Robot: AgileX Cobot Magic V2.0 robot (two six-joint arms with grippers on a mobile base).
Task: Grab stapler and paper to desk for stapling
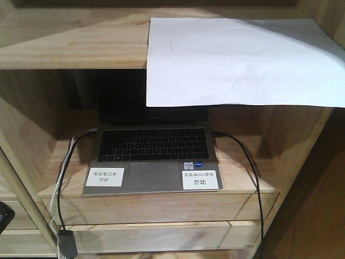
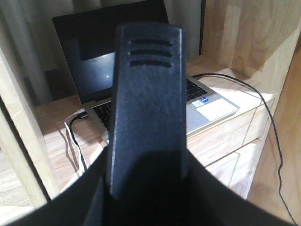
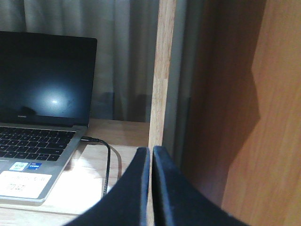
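Roughly L-R, paper [image 1: 237,62] long axis.

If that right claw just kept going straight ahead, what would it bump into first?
Probably the upright wooden post: the right gripper, closed, points right at its lower end. The laptop and its cable lie off to the left. How near the post is, the picture doesn't show.
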